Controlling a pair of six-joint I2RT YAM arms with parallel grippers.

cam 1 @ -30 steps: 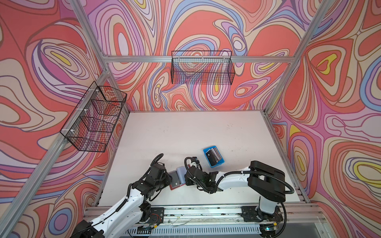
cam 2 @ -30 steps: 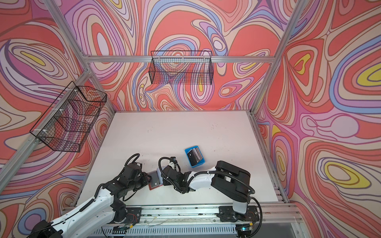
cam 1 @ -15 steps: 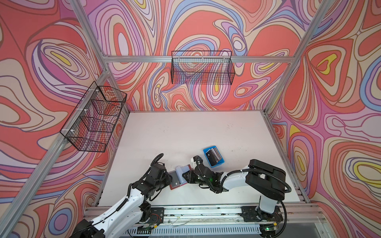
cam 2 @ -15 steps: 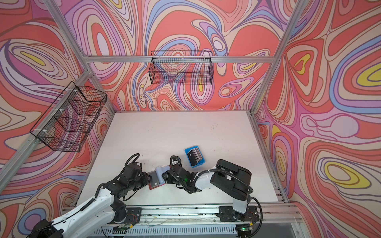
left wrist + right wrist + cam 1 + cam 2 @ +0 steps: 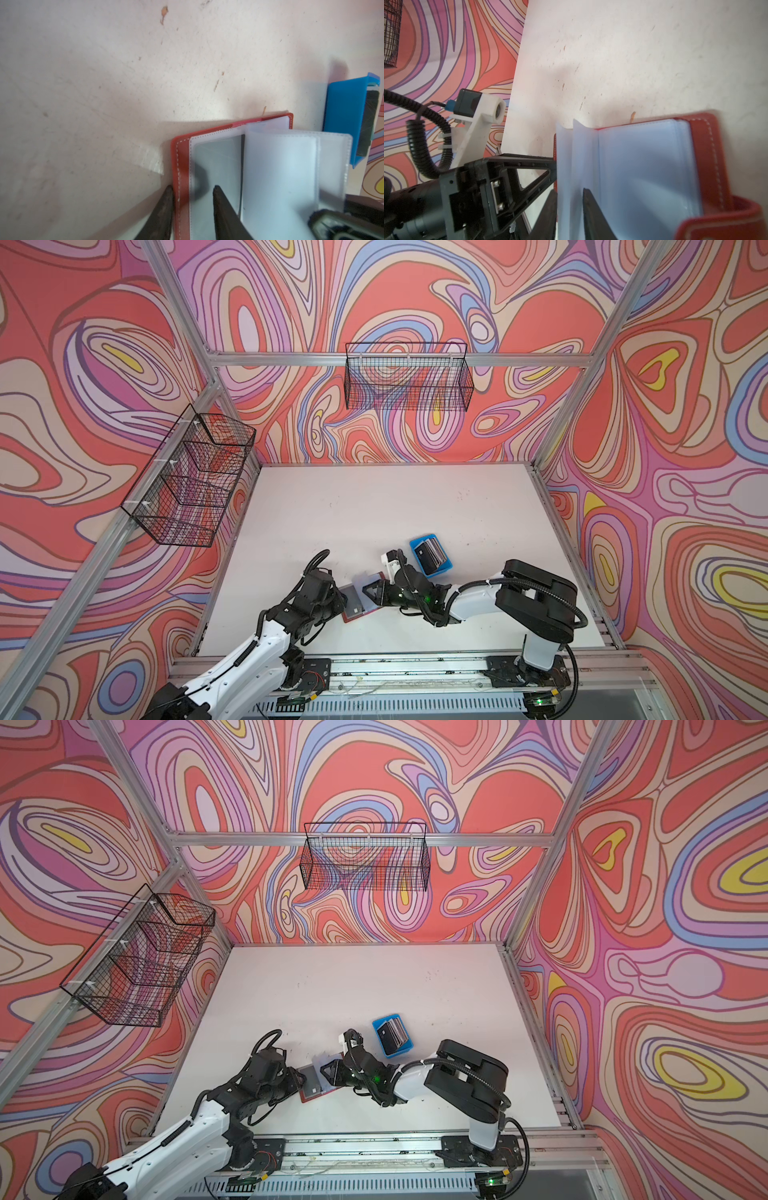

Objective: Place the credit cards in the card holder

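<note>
Ana: Only the right gripper [image 5: 569, 192] has stirred since a second ago, shifting a little over the card holder [image 5: 182, 164]. The holder, the blue tray [image 5: 345, 116] and the left gripper [image 5: 192, 187] lie as they were.

Ben: Where's the holder?

Ana: Open on the table [image 5: 374, 497], near the front edge, between the two grippers, red cover down.

Ben: And the left gripper's jaws?

Ana: A narrow way apart. One fingertip sits at the cover's outer edge. The other rests on the first sleeve [image 5: 218, 145], where a dark card [image 5: 220, 166] shows through. Whether it clamps the cover or only pins it, I can't tell.

Ben: The right one?

Ana: Narrow too. Two frosted sleeves [image 5: 581, 155] stand up from the spine and pass between its fingers. Pinched or loose, I can't tell. The remaining sleeves lie flat on the other cover, and the strap [image 5: 726, 220] curls up at that cover's edge.

Ben: The credit cards [image 5: 432, 553]?

Ana: Stacked in the blue tray with a black one facing up. The tray sits on the table near the right wrist, apart from the holder.
</note>
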